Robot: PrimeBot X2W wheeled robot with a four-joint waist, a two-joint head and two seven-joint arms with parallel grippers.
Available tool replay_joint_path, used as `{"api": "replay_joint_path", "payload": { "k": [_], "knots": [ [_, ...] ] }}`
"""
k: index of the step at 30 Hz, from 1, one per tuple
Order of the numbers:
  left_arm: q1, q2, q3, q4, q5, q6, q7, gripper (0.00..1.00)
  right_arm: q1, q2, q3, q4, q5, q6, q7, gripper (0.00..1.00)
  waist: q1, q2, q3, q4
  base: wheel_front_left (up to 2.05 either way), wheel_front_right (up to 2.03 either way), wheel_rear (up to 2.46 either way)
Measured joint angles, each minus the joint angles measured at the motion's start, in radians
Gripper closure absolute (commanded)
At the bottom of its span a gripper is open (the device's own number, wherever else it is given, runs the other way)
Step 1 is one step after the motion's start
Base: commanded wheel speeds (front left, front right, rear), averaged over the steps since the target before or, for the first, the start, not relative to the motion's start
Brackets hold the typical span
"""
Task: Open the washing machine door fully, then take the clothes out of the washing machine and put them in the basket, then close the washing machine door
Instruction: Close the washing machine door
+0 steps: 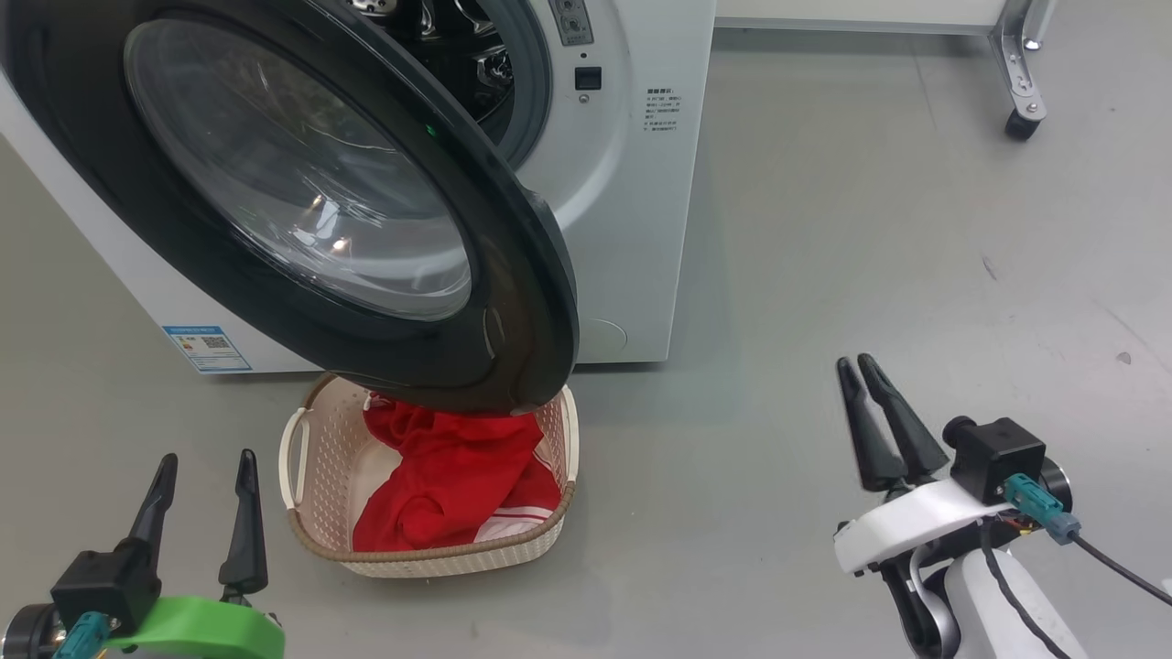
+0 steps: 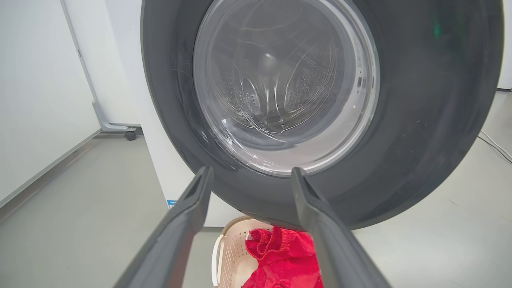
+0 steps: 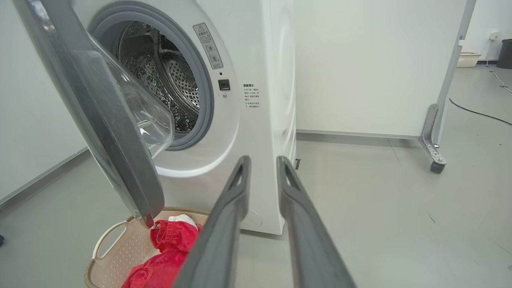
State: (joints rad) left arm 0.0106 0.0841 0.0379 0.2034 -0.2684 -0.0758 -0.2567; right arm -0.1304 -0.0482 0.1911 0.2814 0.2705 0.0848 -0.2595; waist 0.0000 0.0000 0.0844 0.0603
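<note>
the clothes (image 1: 449, 476) lie in the basket (image 1: 430, 552), just ahead of the left gripper (image 1: 208, 458), its fingers wide apart. the right gripper (image 1: 854, 361), fingers nearly together, holds nothing. the washing machine door (image 1: 513, 302) hangs open, so only closing seems left. the right wrist view shows the bare drum (image 3: 176, 80), which the head view barely shows.

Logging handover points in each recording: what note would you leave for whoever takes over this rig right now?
Left gripper: open, empty, low beside the basket.
Right gripper: fingers narrowly parted, empty, over the floor to the right of the washing machine.
Things: the clothes lie in the basket in front of the washing machine; the washing machine door stands open above the basket's far end.
Done: door opened, clothes in the basket; the visible part of the drum looks empty.
Left: close the door.
</note>
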Motion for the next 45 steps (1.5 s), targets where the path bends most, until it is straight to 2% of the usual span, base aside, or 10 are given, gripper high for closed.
{"api": "replay_joint_path", "payload": {
  "k": [4,9,15,23,27,30,32,45],
  "knots": [
    [0.0,-0.007,0.011,-0.001,0.008,-0.006,0.0,0.0,-0.007,0.0,-0.009,-0.059,-0.002,0.002,0.0,1.0,0.0,0.0,0.002,0.003,0.0,0.0,0.0],
    [0.0,-0.014,0.008,-0.001,0.017,-0.013,0.0,0.0,-0.059,-0.001,0.007,-0.159,-0.033,0.02,0.0,1.0,0.0,0.0,0.006,0.012,0.0,0.0,0.0],
    [0.0,-0.024,-0.002,0.0,0.026,-0.019,0.0,0.0,-0.102,-0.002,0.087,-0.222,-0.047,0.037,0.0,1.0,0.0,0.0,0.009,0.033,0.0,0.0,0.0],
    [0.0,-0.034,-0.026,0.006,0.042,-0.031,0.0,0.0,-0.135,-0.009,0.238,-0.254,-0.071,0.037,0.0,1.0,0.0,0.0,0.018,0.086,0.0,0.0,0.0],
    [0.0,-0.036,-0.045,0.012,0.043,-0.036,0.0,0.0,-0.157,-0.033,0.369,-0.245,-0.072,0.037,0.0,1.0,0.0,0.0,0.027,0.12,0.0,0.0,0.0],
    [0.0,-0.038,-0.059,0.014,0.043,-0.04,0.0,0.0,-0.17,-0.073,0.472,-0.196,-0.071,0.039,0.0,1.0,0.0,0.0,0.037,0.149,0.0,0.0,0.0],
    [0.0,-0.038,-0.07,0.015,0.043,-0.041,0.0,0.0,-0.172,-0.091,0.503,-0.154,-0.07,0.04,0.0,1.0,0.0,0.0,0.045,0.169,0.0,0.0,0.0],
    [-0.01,-0.043,-0.1,0.007,0.038,-0.044,0.0,0.0,-0.29,-0.149,0.466,-0.01,-0.025,0.04,0.019,1.0,0.0,0.0,0.154,0.275,0.0,0.0,0.0]
  ]
}}
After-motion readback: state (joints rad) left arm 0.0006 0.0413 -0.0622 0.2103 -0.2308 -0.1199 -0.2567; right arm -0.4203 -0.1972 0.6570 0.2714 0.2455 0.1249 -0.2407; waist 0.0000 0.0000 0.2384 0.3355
